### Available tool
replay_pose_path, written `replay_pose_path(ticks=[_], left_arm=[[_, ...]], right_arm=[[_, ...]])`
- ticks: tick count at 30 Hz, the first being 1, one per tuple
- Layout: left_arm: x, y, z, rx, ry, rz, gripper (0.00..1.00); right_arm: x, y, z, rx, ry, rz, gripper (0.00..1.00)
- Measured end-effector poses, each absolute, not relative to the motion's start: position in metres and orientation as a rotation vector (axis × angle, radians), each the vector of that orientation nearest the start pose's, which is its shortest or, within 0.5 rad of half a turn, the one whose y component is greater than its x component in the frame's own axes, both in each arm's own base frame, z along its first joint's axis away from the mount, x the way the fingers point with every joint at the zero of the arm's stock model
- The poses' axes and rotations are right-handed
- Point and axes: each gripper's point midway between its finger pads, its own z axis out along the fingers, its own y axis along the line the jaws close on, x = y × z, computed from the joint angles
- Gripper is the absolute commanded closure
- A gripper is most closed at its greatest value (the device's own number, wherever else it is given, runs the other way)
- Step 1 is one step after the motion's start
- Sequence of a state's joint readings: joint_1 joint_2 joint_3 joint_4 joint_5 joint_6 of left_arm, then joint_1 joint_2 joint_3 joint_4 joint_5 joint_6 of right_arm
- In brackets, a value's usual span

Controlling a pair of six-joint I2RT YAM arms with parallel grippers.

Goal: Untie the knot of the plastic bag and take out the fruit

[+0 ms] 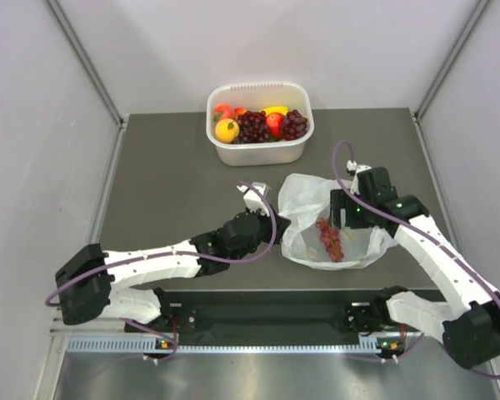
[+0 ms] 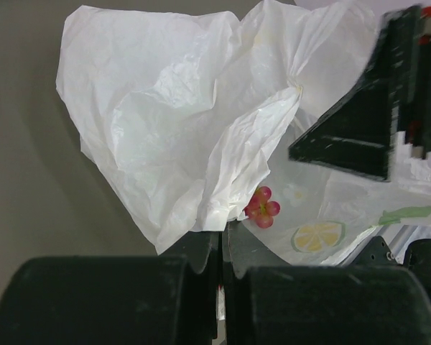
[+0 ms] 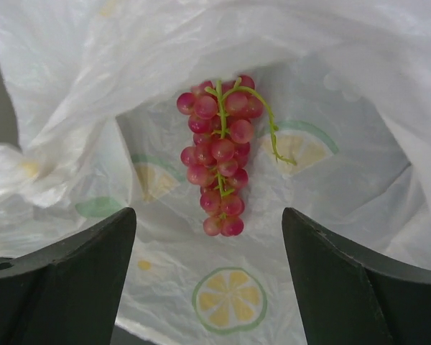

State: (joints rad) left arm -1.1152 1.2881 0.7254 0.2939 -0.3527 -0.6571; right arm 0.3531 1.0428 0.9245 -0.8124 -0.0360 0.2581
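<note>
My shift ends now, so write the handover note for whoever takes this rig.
Left gripper: shut, pinching the bag at its edge.
Right gripper: open, above the grapes lying in the bag.
Done: bag untied and open; other fruit sits in the tub at the table's far side.
Left: lift out the grapes, probably into the tub.
</note>
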Motion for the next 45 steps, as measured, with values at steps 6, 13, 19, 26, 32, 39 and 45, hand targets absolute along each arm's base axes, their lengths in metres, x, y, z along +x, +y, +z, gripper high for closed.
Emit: replay_pose_path(ticks=[6, 13, 19, 26, 32, 39, 45], left_arm=[[0.215, -0.355, 0.185, 0.18, 1.923, -0.906, 1.0], [0.215, -0.355, 0.184, 0.181, 1.924, -0.906, 1.0], [0.215, -0.355, 0.184, 0.181, 1.924, -0.905, 1.0], [0.215, -0.355, 0.184, 0.18, 1.925, -0.906, 1.0], [0.215, -0.355, 0.184, 0.178, 1.925, -0.908, 1.0], [0.216, -0.354, 0.183, 0.171, 1.927, -0.896, 1.0], [0.224, -0.345, 0.181, 0.138, 1.929, -0.85, 1.0]], right_arm=[[0.227, 0.11, 0.095, -0.135, 2.603, 0.212, 0.13], [0.236, 0.108, 0.059, -0.104, 2.576, 0.059, 0.13], [0.246, 0.109, 0.034, -0.063, 2.576, 0.028, 0.24], [0.248, 0.118, 0.022, -0.054, 2.568, 0.093, 0.55], [0.25, 0.12, 0.023, -0.054, 2.557, 0.102, 0.92], [0.248, 0.125, 0.065, -0.066, 2.497, 0.183, 1.0], [0.247, 0.146, 0.136, -0.183, 2.391, 0.359, 1.0]])
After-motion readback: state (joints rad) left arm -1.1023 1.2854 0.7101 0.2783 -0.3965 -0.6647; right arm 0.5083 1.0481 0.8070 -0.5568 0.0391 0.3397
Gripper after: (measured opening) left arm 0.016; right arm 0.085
